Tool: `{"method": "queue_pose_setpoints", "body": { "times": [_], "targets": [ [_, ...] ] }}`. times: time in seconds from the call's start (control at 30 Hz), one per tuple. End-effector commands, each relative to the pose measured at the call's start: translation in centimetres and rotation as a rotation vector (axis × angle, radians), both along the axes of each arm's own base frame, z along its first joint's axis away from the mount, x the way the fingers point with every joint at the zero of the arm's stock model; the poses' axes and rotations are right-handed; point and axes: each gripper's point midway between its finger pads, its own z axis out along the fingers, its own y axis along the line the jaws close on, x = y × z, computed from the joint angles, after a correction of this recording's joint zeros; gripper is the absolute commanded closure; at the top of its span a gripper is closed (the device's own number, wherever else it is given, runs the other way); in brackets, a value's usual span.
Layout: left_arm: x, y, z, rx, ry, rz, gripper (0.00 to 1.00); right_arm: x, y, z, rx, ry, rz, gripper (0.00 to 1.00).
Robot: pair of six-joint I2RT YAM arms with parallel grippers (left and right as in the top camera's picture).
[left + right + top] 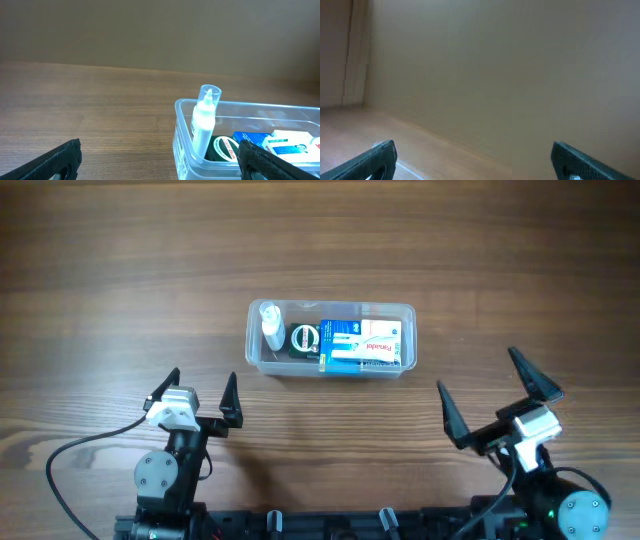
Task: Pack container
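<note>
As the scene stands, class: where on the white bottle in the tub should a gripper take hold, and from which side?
Probably its clear-capped top, coming down from above. The white bottle stands nearly upright in the left end of the container, its cap poking above the rim; the walls and the green box beside it block a sideways approach.

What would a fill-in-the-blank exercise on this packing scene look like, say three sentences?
1. Seen from overhead, the white bottle stands at the ____ end of the container.
2. The left arm and the right arm both hold their jaws ____.
3. The blue and white boxes lie ____ the container.

Missing words: left; open; inside
</note>
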Motion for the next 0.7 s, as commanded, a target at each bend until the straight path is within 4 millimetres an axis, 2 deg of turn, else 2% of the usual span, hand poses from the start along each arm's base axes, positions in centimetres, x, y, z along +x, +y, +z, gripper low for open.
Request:
{"method": "queue_pose_setpoints", "body": {
  "times": [0.0, 0.1, 0.13, 0.27, 0.33, 0.43, 0.53, 0.67],
  "targets": [
    [0.0, 0.2, -0.1, 0.015, -0.004, 0.008, 0.00, 1.3, -2.6, -0.9, 0.281, 0.056, -0.074, 0.00],
    [0.0, 0.2, -0.1, 0.015, -0.004, 0.008, 0.00, 2.8, -5.4, -3.5, 0.533, 0.138, -0.164, 0.00],
    [0.0, 0.2, -0.1, 0.015, -0.004, 0.008, 0.00, 3.0, -5.8, -4.3, 0.564, 0.146, -0.176, 0.00],
    [0.0, 0.2, -0.1, 0.015, -0.004, 0.008, 0.00, 3.5, -5.7, -6.5, 0.538, 0.169, -0.193, 0.00],
    [0.0, 0.2, -0.1, 0.015, -0.004, 0.008, 0.00, 3.9, -5.4, -7.9, 0.471, 0.186, -0.201, 0.00],
    [0.0, 0.2, -0.1, 0.015, -0.004, 0.008, 0.00, 4.5, -5.4, -10.5, 0.446, 0.256, -0.225, 0.00],
    [0.0, 0.2, -0.1, 0.015, -0.004, 0.008, 0.00, 4.6, -4.7, -11.9, 0.323, 0.290, -0.223, 0.00],
    [0.0, 0.2, -0.1, 0.015, -0.004, 0.008, 0.00, 4.7, -4.5, -14.4, 0.305, 0.392, -0.231, 0.00]
  ]
}}
